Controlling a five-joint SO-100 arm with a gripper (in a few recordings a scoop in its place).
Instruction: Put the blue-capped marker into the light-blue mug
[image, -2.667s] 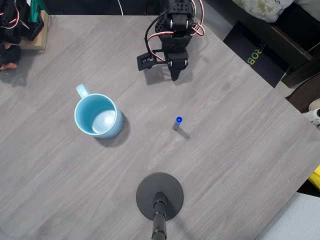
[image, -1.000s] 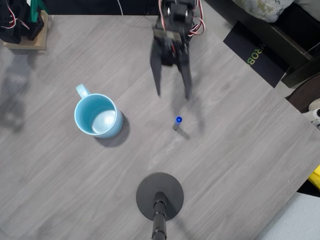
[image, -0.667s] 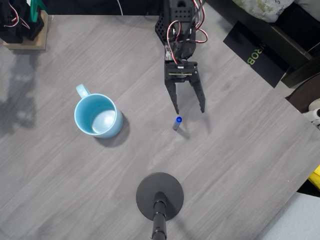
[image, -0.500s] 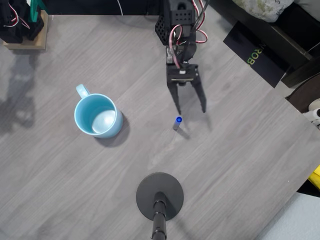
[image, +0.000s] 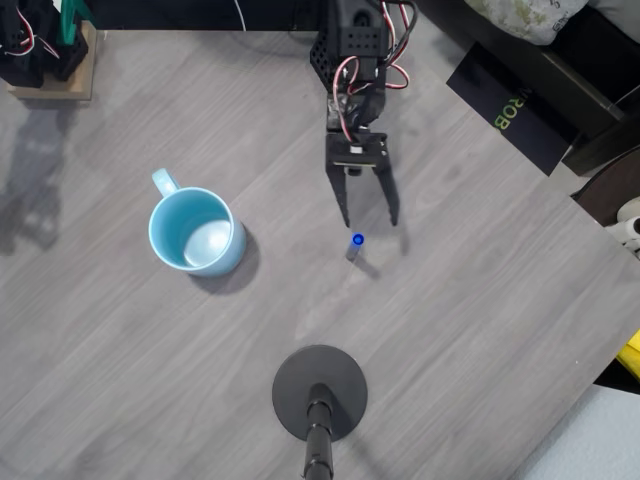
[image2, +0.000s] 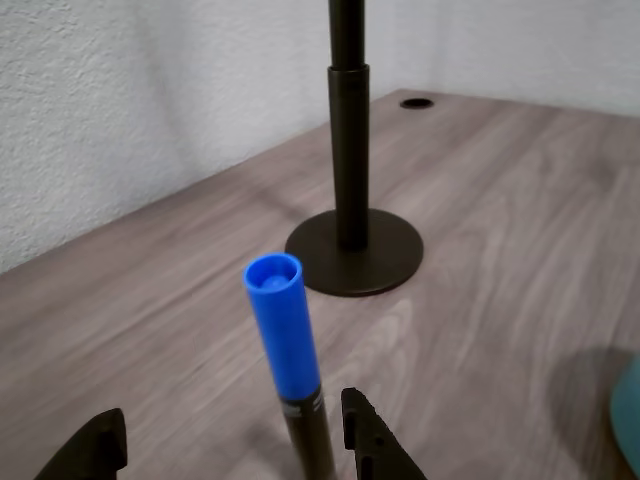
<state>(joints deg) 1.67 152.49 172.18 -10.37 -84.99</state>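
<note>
The blue-capped marker stands upright on the grey wood table, a small blue dot from overhead. In the wrist view the marker rises close in front, blue cap above a black barrel. My gripper is open just behind the marker, its two black fingers pointing at it, nothing between them. In the wrist view the gripper has the marker standing just inside the right fingertip, apart from it. The light-blue mug stands upright at the left, handle toward the top-left; its rim peeks in at the wrist view's right edge.
A black round stand base with a pole sits at the table's near edge; in the wrist view the stand base lies beyond the marker. The table's right edge runs diagonally. Open table lies between marker and mug.
The arm unfolded from the back of the table, opened its gripper and reached up and out toward the marker. In the last half second it shifted slightly left. Marker and mug have not moved.
</note>
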